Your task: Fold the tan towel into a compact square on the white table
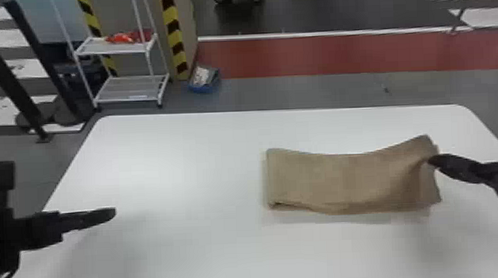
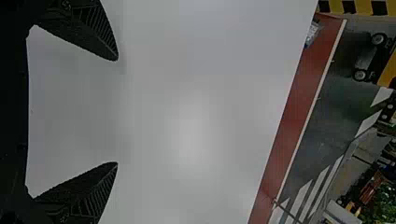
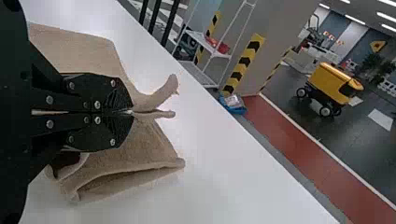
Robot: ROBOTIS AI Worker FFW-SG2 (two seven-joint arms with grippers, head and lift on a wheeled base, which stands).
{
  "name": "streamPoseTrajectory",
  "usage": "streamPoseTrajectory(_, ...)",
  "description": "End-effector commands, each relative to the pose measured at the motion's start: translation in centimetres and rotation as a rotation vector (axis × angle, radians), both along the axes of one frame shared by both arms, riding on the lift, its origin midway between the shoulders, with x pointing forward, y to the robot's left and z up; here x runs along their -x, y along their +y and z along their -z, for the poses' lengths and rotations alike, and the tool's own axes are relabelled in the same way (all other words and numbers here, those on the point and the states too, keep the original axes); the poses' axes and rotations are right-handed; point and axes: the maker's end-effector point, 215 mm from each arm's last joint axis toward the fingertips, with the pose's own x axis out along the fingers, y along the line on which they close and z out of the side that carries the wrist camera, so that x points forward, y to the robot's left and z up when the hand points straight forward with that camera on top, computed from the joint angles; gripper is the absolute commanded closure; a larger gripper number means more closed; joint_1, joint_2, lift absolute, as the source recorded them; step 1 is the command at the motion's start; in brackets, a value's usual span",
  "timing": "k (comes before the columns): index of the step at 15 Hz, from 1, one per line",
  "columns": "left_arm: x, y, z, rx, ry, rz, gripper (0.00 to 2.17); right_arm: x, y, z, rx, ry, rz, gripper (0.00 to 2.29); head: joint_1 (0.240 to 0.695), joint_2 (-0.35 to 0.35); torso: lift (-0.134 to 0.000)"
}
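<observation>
Tan towel [image 1: 340, 181] lies in long folded strip toward three o'clock on white table [image 1: 162, 159], its three o'clock end pinched between closed fingers of right gripper [image 1: 431, 160]. Left gripper [image 1: 111, 213], nine o'clock from towel, spreads fingers wide, empty. Past table at ten o'clock, blue container [image 1: 204, 88] holds pale contents [image 1: 201, 76]; nearby white rack [image 1: 130, 89] carries red-orange items [image 1: 126, 37] on upper shelf.
</observation>
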Motion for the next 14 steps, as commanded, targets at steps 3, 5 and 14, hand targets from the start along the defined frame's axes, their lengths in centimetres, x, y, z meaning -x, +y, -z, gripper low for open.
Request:
streamPoseTrajectory(3,0.1,-0.4,-0.2,-0.001,-0.001,0.007,0.09,-0.4,0.5,1.8,-0.002,0.026,-0.005,1.17,0.695,0.022,-0.123)
streamPoseTrajectory(5,0.2,-0.1,-0.2,-0.002,-0.001,0.002,0.09,-0.7,0.3,1.6,0.003,0.024,-0.003,1.17,0.695,0.024,-0.123)
streamPoseTrajectory(14,0.0,0.0,-0.3,-0.012,-0.003,0.004,0.09,-2.8,1.2,-2.3,-0.068,-0.117,-0.038,1.17,0.695,0.027,-0.123)
